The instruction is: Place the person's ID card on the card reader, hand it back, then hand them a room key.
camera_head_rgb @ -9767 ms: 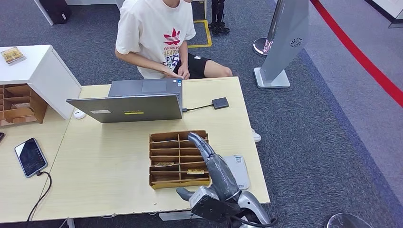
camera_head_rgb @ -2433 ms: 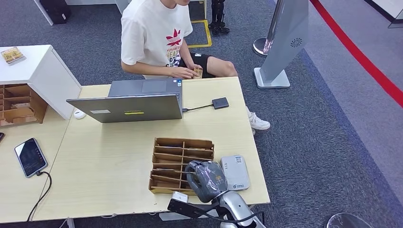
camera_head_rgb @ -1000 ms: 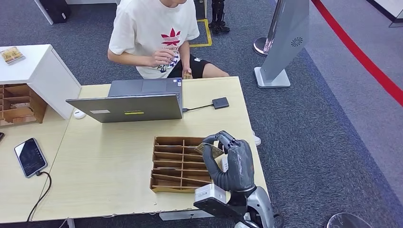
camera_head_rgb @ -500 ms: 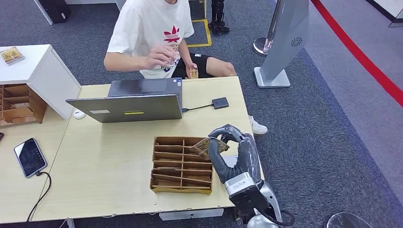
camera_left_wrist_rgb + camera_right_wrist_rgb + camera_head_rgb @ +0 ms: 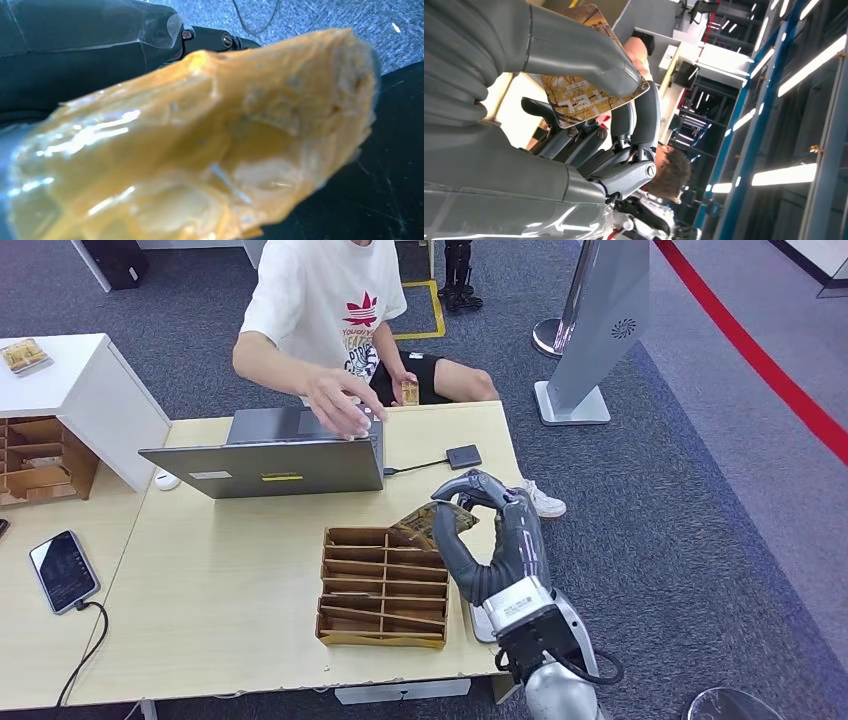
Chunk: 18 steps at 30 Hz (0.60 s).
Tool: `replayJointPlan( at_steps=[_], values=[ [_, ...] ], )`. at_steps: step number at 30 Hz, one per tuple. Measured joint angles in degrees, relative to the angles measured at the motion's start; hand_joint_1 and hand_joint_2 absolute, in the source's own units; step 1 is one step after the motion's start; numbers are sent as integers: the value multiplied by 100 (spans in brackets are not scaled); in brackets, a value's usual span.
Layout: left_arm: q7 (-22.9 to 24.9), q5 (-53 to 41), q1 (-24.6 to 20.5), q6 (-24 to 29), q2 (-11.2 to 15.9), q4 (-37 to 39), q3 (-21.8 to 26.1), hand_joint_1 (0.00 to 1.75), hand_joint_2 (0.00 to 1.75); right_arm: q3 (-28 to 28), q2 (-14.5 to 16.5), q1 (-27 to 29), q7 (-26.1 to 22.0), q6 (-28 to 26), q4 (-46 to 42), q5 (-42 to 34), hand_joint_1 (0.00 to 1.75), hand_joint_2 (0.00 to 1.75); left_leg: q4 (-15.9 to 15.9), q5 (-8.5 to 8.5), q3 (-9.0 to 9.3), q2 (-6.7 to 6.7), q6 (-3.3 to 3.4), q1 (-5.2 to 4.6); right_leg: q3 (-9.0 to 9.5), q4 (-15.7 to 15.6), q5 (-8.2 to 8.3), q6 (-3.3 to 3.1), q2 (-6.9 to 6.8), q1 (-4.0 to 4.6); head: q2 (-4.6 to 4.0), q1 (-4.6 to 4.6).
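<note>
Gold-patterned rectangular room key card, now lifted clear of the brown slotted wooden card organiser at lower centre, is pinched between thumb and fingers of the grey right hand. Handover has begun: the seated person's outstretched hand reaches over the grey laptop.
</note>
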Motion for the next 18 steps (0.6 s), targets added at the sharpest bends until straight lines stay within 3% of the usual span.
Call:
replayJointPlan(
  at_steps=[18],
  values=[
    [86, -179, -79, -125, 0, -8, -128, 0, 0, 34, 80, -653, 298, 140, 262, 188, 175, 175, 0, 2, -1, 0, -3, 0, 0, 1, 1, 0, 0, 0, 0, -1]
  ],
)
